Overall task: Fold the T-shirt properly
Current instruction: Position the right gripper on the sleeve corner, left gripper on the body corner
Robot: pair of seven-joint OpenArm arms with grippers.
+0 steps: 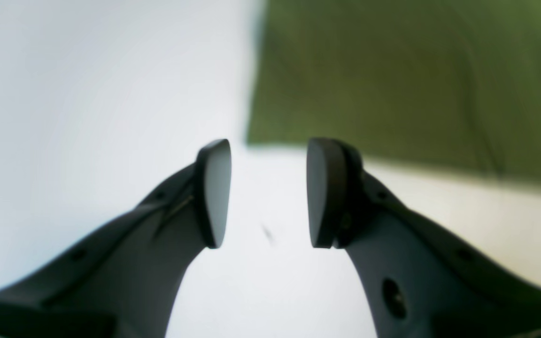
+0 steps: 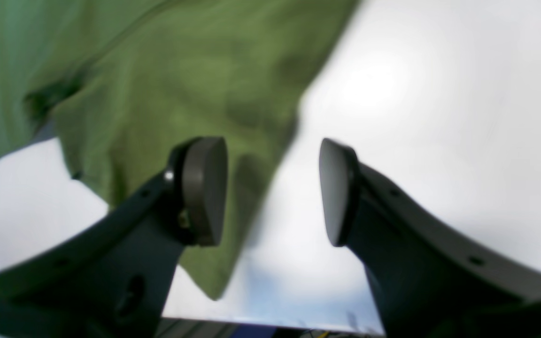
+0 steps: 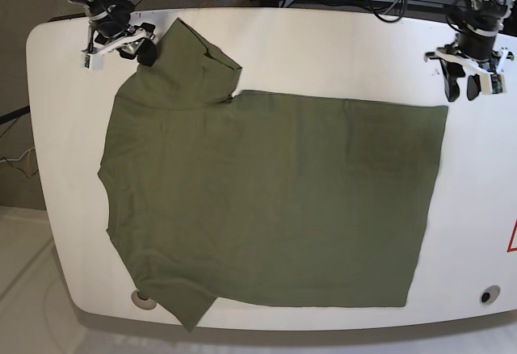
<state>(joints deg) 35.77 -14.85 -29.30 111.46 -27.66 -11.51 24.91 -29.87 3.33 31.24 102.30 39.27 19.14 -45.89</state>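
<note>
Lying spread flat across a white counter (image 3: pixel 323 39), an olive T-shirt (image 3: pixel 266 200) covers most of the surface, one sleeve reaching toward 11 o'clock, the other toward 7 o'clock. It looks light, soft and limp, likely to sag and crease when lifted, so corners and sleeve edges seem the best holds. The right gripper (image 2: pixel 273 190) hovers at the far sleeve, fingers wide apart, holding nothing. The left gripper (image 1: pixel 268 192) hangs at 1 o'clock beside the hem corner, fingers also parted and empty.
</note>
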